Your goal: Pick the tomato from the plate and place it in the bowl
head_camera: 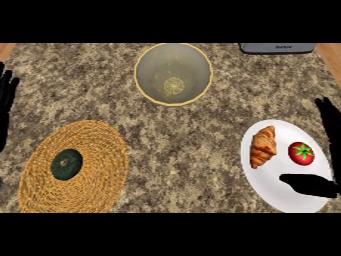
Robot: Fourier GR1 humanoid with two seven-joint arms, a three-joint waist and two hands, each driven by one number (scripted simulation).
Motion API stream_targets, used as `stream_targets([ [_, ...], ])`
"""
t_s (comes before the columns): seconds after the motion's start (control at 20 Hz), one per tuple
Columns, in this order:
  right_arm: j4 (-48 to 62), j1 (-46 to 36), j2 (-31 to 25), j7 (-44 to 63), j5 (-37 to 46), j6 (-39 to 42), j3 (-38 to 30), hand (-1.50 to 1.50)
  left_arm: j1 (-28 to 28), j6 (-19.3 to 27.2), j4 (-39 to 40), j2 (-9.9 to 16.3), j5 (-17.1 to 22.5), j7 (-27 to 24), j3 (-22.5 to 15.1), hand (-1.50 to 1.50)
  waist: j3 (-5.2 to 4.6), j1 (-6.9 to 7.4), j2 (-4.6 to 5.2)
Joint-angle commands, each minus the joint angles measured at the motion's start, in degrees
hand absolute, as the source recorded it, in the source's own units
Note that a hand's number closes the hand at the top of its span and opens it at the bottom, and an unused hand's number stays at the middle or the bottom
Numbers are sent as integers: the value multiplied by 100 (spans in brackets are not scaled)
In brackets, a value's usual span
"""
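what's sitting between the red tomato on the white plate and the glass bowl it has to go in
Nothing visible on the direct line. From the red tomato on the white plate to the gold-rimmed glass bowl there is bare granite counter. The brown croissant lies beside the tomato, just left of that path.

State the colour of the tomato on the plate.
Red with a green stalk top, seen in the head view: tomato on the white plate.
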Motion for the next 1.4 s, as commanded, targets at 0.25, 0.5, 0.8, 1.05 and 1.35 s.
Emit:
stream_targets([
  [0.25, -1225, -256, -971, 2111, -1397, 2719, -162, -150, 20, -353, 311, -71, 45, -377, 115, 0, 24, 141, 71],
  [0.5, -1655, -88, -845, 2679, -1770, 3044, -403, -150, -548, -260, 699, -162, -170, -142, 129, 0, 36, 98, 75],
  [0.8, -1016, -217, -388, 2392, -1506, 3188, -423, -150, -151, -353, 351, -375, -312, -263, 191, 0, 41, 169, 70],
  [1.05, -284, 294, -308, 1429, -1104, 3081, -591, -150, -280, -387, 437, -470, -401, -201, 267, 0, 44, 146, 71],
  [1.35, 374, -47, 531, 1418, -483, 3017, -464, -150, -435, -708, 637, -420, -420, -131, 542, 0, 43, 177, 74],
])
